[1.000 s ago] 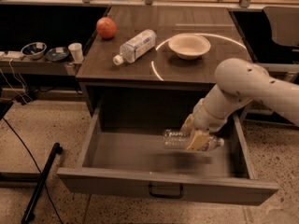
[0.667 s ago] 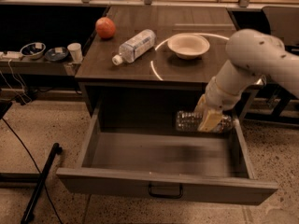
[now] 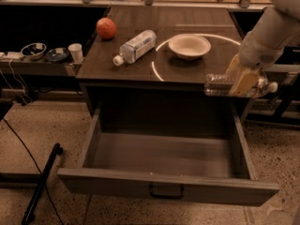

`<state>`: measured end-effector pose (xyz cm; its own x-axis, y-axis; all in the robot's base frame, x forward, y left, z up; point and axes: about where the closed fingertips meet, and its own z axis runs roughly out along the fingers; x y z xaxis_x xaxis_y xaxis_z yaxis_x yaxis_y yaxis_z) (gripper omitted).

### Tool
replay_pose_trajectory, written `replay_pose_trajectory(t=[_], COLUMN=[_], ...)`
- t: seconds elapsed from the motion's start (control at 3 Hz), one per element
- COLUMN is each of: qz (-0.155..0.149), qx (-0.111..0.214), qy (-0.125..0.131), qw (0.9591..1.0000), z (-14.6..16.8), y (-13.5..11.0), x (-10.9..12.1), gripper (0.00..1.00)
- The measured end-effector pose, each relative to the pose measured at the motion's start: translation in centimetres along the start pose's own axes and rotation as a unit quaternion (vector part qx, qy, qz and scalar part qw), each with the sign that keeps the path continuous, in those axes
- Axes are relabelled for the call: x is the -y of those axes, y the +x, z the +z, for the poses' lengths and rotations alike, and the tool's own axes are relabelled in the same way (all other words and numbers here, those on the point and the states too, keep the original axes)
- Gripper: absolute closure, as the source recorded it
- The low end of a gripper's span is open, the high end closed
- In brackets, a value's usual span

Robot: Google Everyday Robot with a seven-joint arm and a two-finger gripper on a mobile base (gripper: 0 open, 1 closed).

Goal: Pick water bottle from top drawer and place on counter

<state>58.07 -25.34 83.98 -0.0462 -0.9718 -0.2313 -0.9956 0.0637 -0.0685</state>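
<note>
My gripper (image 3: 243, 82) is shut on the water bottle (image 3: 219, 85), a slim clear ribbed bottle held lying sideways with its white cap pointing right. It hangs at the level of the counter's front edge, above the right rear of the open top drawer (image 3: 168, 187). The drawer is pulled out and its inside holds nothing. The counter (image 3: 140, 71) is dark wood with a thin white circle line. My white arm comes in from the upper right.
On the counter lie a fatter clear bottle (image 3: 136, 46), a white bowl (image 3: 189, 45) inside the circle and a red-orange ball (image 3: 106, 28). A side shelf at left holds bowls and a white cup (image 3: 75, 52). A black pole (image 3: 41, 184) lies on the floor.
My gripper has lifted the water bottle up out of the drawer and carried it right, up to the height of the counter's front edge.
</note>
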Motion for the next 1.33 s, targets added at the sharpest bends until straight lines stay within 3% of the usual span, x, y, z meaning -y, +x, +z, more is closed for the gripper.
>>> replay_pose_trajectory(t=[0.33, 0.67, 1.0, 1.33], qz=[0.0, 0.018, 0.022, 0.023], qx=[0.005, 0.03, 0.039, 0.027], qy=[0.039, 0.085, 0.12, 0.126], qw=[0.9992, 0.9958, 0.9918, 0.9913], z=[-5.1, -7.1, -6.3, -3.6], y=[0.4, -0.7, -2.8, -3.8], x=[2.2, 4.8, 7.8, 9.4], gripper=[1.0, 1.0, 1.0, 1.0])
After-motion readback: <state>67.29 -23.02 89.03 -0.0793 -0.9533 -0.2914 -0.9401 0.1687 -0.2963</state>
